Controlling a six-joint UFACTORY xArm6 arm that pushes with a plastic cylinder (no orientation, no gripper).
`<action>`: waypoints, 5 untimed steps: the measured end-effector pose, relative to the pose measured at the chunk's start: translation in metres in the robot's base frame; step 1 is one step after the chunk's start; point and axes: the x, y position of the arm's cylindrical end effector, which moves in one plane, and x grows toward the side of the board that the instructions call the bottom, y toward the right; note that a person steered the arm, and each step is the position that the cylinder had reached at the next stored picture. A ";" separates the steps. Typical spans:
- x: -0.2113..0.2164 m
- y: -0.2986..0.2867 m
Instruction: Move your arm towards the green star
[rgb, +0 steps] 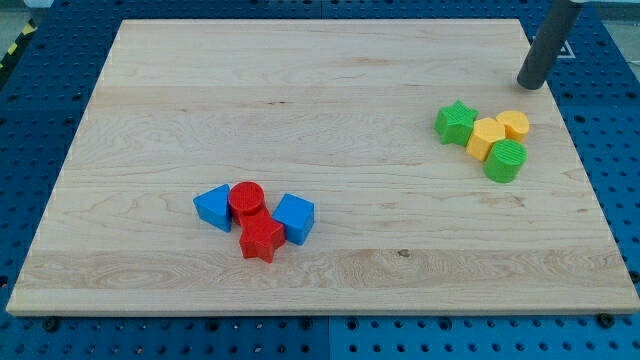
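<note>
The green star (457, 122) lies on the wooden board (300, 110) at the view's right, at the left end of a small cluster. My tip (530, 85) rests on the board near the view's top right, up and to the right of the star, apart from it. A yellow block (487, 138) touches the star's right side. A yellow heart-shaped block and a green cylinder (506, 160) sit next to it.
A second cluster lies at the view's lower middle: a blue triangular block (212, 207), a red cylinder (246, 200), a red star (261, 239) and a blue block (294, 218). The board sits on a blue pegboard table (40, 110).
</note>
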 end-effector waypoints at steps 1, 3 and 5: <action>0.000 0.000; 0.001 -0.007; 0.001 -0.177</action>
